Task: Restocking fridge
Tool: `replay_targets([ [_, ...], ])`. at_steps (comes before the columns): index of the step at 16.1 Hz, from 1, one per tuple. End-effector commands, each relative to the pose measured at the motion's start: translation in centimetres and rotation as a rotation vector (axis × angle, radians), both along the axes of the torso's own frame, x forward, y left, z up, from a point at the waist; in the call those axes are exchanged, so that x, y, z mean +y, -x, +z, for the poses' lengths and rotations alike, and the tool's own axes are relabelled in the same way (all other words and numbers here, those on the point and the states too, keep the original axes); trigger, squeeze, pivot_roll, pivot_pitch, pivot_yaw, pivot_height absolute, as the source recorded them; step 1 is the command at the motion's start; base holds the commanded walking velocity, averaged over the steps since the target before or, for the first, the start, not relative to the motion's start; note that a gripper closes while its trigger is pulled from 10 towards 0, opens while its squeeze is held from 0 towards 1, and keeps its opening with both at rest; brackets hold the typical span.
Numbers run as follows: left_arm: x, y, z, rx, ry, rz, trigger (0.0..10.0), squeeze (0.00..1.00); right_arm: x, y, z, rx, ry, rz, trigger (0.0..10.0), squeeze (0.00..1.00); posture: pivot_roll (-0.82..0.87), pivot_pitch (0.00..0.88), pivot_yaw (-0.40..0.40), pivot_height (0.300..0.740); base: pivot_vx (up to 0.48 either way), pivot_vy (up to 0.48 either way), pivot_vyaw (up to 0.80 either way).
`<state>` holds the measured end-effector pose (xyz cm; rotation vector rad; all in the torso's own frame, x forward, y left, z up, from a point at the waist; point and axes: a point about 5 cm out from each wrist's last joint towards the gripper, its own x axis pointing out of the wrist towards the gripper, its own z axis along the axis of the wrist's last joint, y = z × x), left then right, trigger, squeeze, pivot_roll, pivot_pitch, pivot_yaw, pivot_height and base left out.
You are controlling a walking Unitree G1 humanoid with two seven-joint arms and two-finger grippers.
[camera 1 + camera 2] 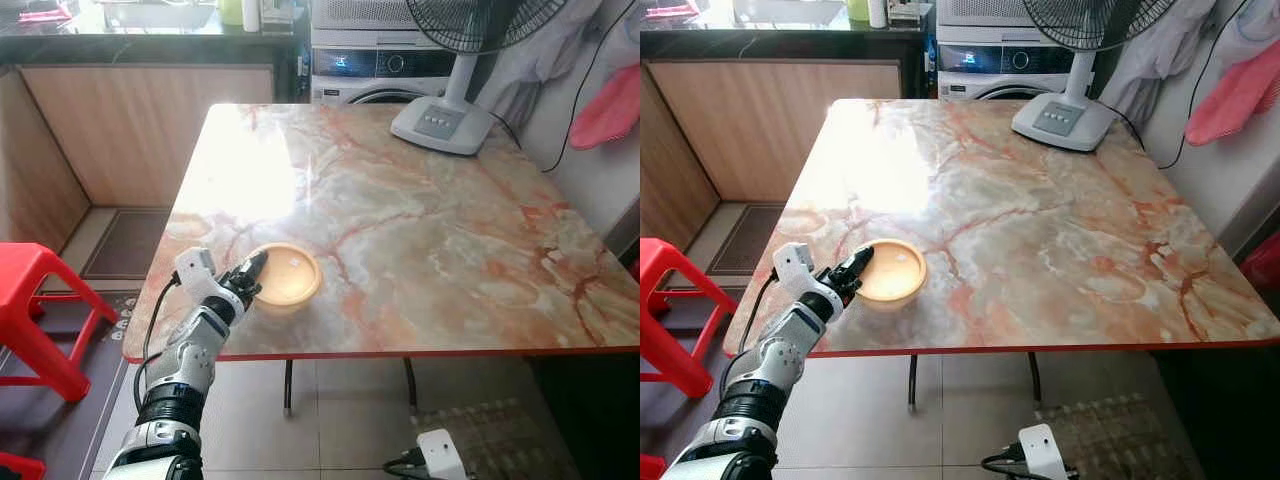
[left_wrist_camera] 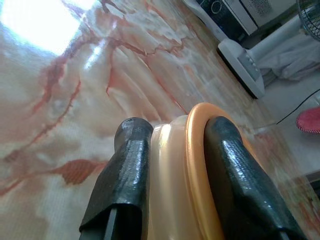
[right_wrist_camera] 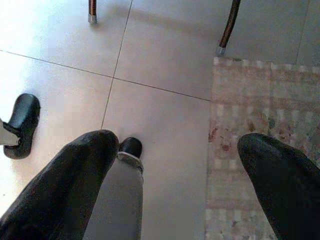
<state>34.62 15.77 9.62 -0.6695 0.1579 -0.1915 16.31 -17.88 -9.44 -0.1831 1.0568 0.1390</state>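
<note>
Head stereo pair looking down on marble table (image 1: 420, 220), left wrist close along it, right wrist facing floor (image 3: 165, 55)

Silver arm (image 1: 185, 365) — black claw (image 1: 252, 272)

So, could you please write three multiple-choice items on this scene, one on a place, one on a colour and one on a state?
1. Where does the bowl stand on the marble table?
A. Near the front edge on the robot's left
B. In the far right corner
C. Under the fan's base

2. What colour is the stool beside the table?
A. Blue
B. Red
C. White

3. How does the left gripper stand to the bowl?
A. Hovering high above it
B. Closed on its rim
C. Flat on the table beside it

Answers: 1 A, the bowl sits by the near edge, far from the fan. 2 B, the stool is bright red. 3 B, the left wrist view shows one finger inside the rim and one outside.
</note>
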Motion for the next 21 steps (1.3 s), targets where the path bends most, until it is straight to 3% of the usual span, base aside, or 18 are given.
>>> replay_targets([
  [1,0.1,0.3,-0.5,0.015,-0.025,-0.006,0.0,0.00,-0.2,0.2,-0.1,0.012,0.007,0.005,10.0,0.00,0.07,0.000,-0.052,0.740,0.000,0.000,0.00],
  [2,0.2,0.4,-0.6,0.018,-0.054,-0.012,10.0,0.00,-0.2,0.3,-0.1,0.013,0.007,0.007,10.0,0.00,0.07,0.000,-0.052,0.740,0.000,0.000,0.00],
  [5,0.5,0.6,-0.8,0.011,-0.117,0.016,10.0,0.04,-0.2,0.3,-0.1,0.015,0.007,0.008,10.0,0.00,0.07,0.000,-0.052,0.740,0.000,0.000,0.00],
  [6,0.8,0.6,-0.8,0.011,-0.104,0.030,10.0,1.00,-0.3,0.3,-0.1,0.016,0.008,0.007,10.0,0.00,0.07,0.000,-0.053,0.740,0.000,0.000,0.00],
  [12,1.4,0.8,-0.9,0.010,-0.100,0.066,10.0,1.00,0.1,-0.2,0.1,0.002,0.001,0.023,10.0,0.00,0.08,0.000,-0.056,0.740,0.000,0.000,0.00],
  [16,0.2,0.6,-1.0,0.012,-0.073,0.027,10.0,1.00,0.2,-0.4,0.1,-0.005,0.002,0.035,10.0,0.00,0.07,0.000,-0.057,0.740,0.000,0.000,0.00],
  [17,-0.7,0.4,-1.0,0.016,-0.069,-0.030,10.0,0.11,0.2,-0.4,0.1,-0.007,0.005,0.045,10.0,0.00,0.07,0.000,-0.059,0.740,0.000,0.000,0.00],
  [18,-1.0,0.4,-1.0,0.011,-0.057,-0.052,10.0,0.00,0.3,-0.4,0.2,-0.009,0.004,0.045,10.0,0.00,0.07,0.000,-0.060,0.740,0.000,0.000,0.00],
  [21,-1.6,0.3,-0.7,-0.017,-0.023,-0.104,10.0,0.00,0.3,-0.4,0.2,-0.015,-0.006,0.041,10.0,0.00,0.07,0.000,-0.059,0.740,0.000,0.000,0.00],
])
